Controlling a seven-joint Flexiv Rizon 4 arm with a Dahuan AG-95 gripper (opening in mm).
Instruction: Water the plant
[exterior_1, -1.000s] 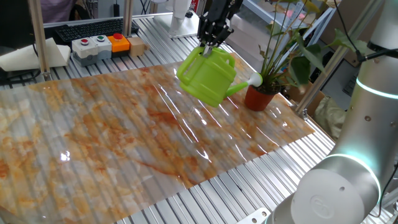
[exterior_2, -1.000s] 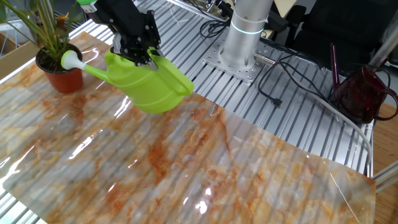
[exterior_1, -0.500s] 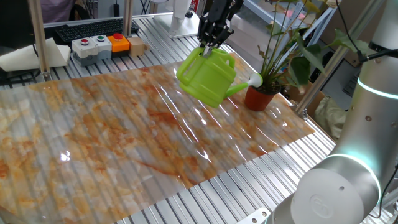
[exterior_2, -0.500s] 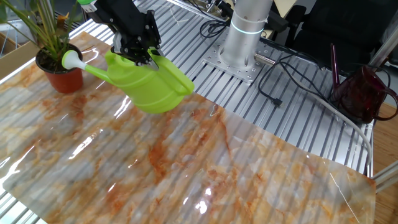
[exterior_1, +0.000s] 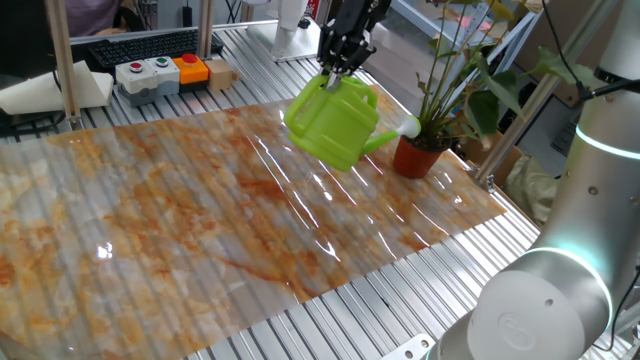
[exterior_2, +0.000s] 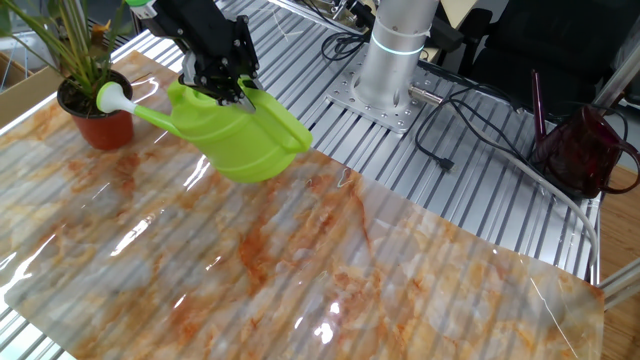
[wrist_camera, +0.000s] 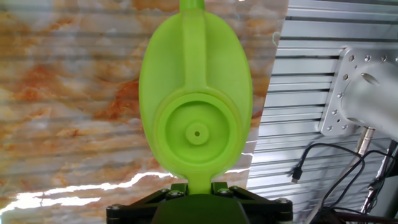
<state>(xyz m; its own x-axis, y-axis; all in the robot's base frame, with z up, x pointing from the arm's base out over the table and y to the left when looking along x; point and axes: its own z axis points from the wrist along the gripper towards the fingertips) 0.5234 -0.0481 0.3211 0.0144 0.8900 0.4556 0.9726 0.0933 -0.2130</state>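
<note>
step: pouring pose | gripper (exterior_1: 337, 70) clamped on watering can (exterior_1: 335, 122) handle, can tilted | plant (exterior_1: 420, 150) just under spout tip, ahead of gripper | next: likely tip further, hold rose over soil

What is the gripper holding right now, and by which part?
The gripper holds the green watering can by its handle, lifted and tipped with the spout over the plant.

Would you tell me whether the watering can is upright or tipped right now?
Tipped. The watering can hangs off the table from the gripper, spout angled down with its white rose over the pot. No water is visible.
</note>
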